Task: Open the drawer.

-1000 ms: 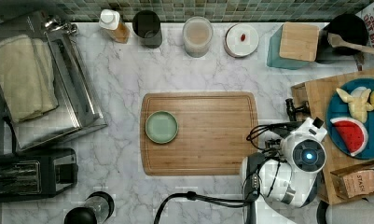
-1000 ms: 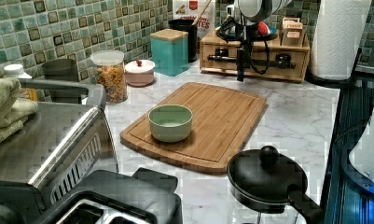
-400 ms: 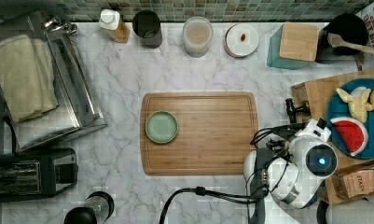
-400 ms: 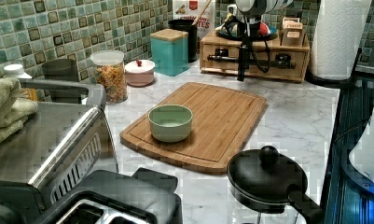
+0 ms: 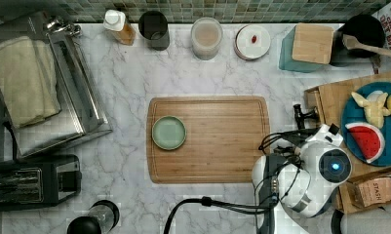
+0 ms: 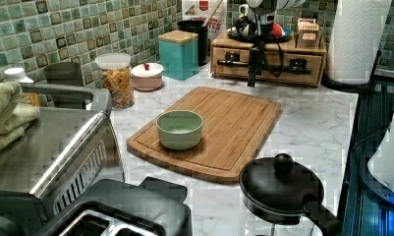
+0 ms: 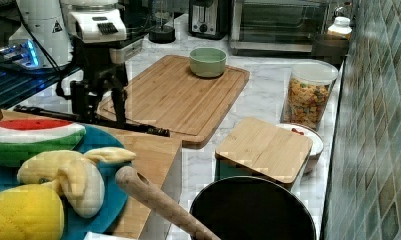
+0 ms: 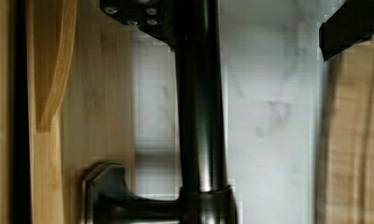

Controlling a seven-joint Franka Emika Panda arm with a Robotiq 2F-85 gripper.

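The drawer (image 6: 270, 66) is the front of a light-wood box at the back of the left view, under a blue plate of toy fruit. A long black bar handle (image 8: 201, 116) runs across that front, its end (image 5: 300, 116) also in the top view. My gripper (image 8: 243, 28) hangs right at this handle and is open: one finger (image 8: 138, 11) sits on the drawer side of the bar, the other finger (image 8: 352, 28) on the counter side, with the bar close to the first. The left view has the gripper (image 6: 255, 73) hanging in front of the drawer front, which looks flush with the box. In the right view the gripper (image 7: 99, 107) stands at the handle (image 7: 143, 129).
A brown cutting board (image 5: 222, 141) with a green bowl (image 5: 168, 132) lies just beside the gripper. A teal canister (image 5: 307, 46), pasta jar (image 6: 117, 81) and toaster oven (image 5: 47, 92) stand farther off. A black kettle lid (image 6: 280, 184) is near the counter's front edge.
The arm has shifted a little toward the top view's right, onto the drawer box, and the gripper has stayed at the same height in front of the handle. Nothing else has moved.
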